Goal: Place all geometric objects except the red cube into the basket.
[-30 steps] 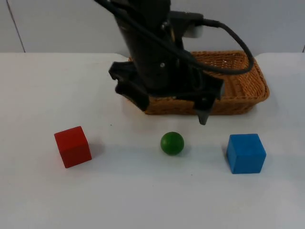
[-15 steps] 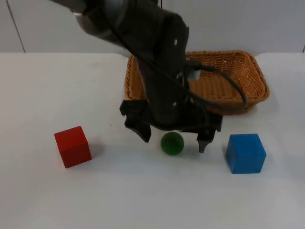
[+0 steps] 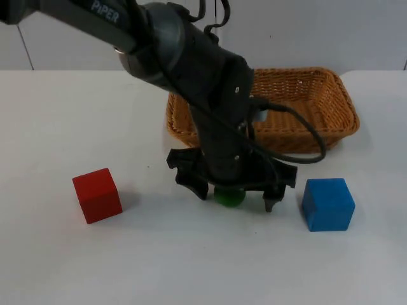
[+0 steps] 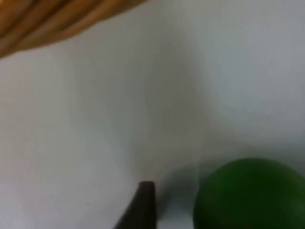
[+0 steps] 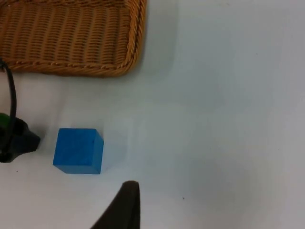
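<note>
My left gripper (image 3: 234, 196) is down at the table and open, one finger on each side of the green ball (image 3: 227, 197). Its wrist hides the ball's upper part. In the left wrist view the green ball (image 4: 250, 196) lies close beside a black fingertip (image 4: 143, 206), with a narrow gap of table between them. The blue cube (image 3: 327, 203) sits on the table to the ball's right, and the red cube (image 3: 96, 194) to its left. The wicker basket (image 3: 331, 105) stands behind them. From the right wrist view I see the blue cube (image 5: 78, 150) and the basket (image 5: 66, 38) from high up.
The white table top (image 3: 76, 114) runs back to the grey partition wall (image 3: 331, 32). The left arm reaches down in front of the basket's near rim (image 3: 184, 130). Open table lies in front of the three objects.
The left arm has come forward from over the basket and dropped to the table. Its open fingers now stand around the green ball. The ball and both cubes have not moved.
</note>
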